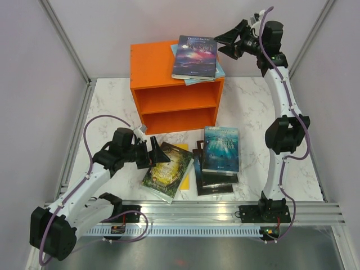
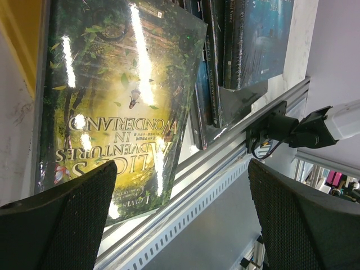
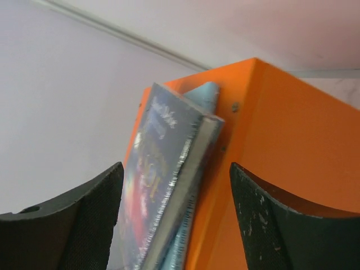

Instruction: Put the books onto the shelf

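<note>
Right wrist: blue bk mostly hidden

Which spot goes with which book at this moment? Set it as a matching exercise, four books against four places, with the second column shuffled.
Books:
1. galaxy book
2. green-gold book
3. teal book
4. light blue book

Places:
A. on the table, lying on a black book
B. on top of the shelf, under another book
C. on the table, lying on a yellow book
D. uppermost on top of the shelf

Pairs: 1-D, 2-C, 3-A, 4-B
</note>
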You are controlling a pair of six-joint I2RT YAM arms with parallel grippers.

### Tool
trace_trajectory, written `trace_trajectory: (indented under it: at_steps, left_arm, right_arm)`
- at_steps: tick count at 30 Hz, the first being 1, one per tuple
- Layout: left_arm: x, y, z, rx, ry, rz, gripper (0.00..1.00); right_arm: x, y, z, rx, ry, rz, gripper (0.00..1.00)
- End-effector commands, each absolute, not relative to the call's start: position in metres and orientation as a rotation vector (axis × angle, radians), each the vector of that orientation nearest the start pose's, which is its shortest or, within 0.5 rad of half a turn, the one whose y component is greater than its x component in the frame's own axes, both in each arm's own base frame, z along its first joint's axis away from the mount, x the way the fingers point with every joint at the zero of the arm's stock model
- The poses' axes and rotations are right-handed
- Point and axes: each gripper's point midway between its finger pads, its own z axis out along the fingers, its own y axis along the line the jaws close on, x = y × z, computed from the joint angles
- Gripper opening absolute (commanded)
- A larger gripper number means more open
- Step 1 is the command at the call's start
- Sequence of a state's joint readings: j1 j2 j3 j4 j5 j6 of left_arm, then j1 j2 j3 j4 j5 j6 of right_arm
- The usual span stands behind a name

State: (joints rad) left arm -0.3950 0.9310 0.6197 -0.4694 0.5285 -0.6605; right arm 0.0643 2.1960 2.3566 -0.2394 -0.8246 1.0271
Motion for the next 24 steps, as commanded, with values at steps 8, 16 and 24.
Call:
trace_trajectory:
  at_steps: [8, 16, 24]
  left_arm:
    - [0.188, -0.198, 0.145, -0.026, 2.471, -1.108, 1.0]
    - [0.197, -0.204, 0.148, -0.015, 2.472, -1.121, 1.0]
    - [0.196, -0.212, 0.146, -0.011, 2.48, -1.163, 1.0]
  right_arm:
    - [0.558, 0.108, 0.352, 0.29, 1.929, 1.224, 0.82]
    - [0.504, 0.046, 0.323, 0.538, 1.959, 1.154, 0.82]
    - [0.398, 0.066, 0.171, 0.747, 2.105, 1.206, 0.86]
